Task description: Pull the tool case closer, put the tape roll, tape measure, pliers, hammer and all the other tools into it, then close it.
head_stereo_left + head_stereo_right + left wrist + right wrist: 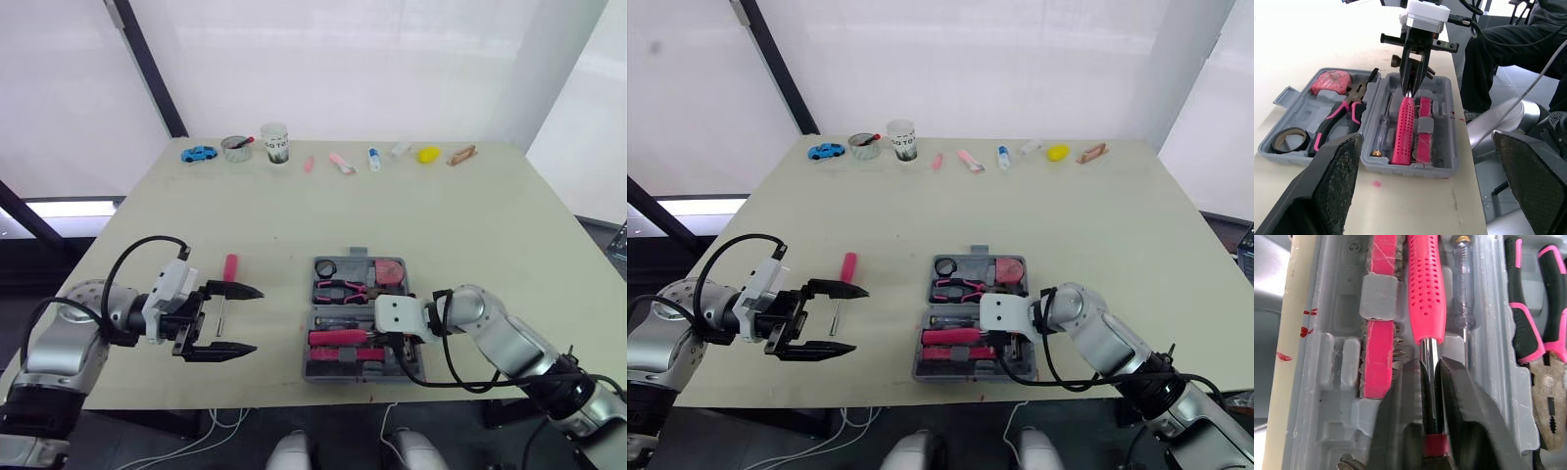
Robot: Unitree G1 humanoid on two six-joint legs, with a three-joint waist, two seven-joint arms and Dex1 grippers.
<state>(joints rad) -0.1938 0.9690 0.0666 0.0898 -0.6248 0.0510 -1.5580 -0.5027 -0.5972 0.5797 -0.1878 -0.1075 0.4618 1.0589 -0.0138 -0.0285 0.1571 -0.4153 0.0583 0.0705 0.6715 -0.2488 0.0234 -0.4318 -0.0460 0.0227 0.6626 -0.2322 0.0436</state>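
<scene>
The grey tool case [315, 364] lies open near the table's front edge. It holds a tape roll [325, 267], a pink tape measure [389, 271], pink-handled pliers [343, 289], a clear-handled tester screwdriver [1382, 137] and a hammer [1425, 289] with a pink dotted handle. My right gripper [1430, 366] is over the case's near half, slightly open around the hammer's metal shaft. A pink-handled screwdriver [230, 269] lies on the table left of the case. My left gripper [257, 320] hangs open just in front of it, with nothing between its fingers [1337, 188].
Along the far edge stand a blue toy car [199, 154], a tin [235, 149], a printed cup [275, 143], small pink items and a yellow object [428, 155]. A person's dark-trousered leg [1493, 54] is beside the table near the case.
</scene>
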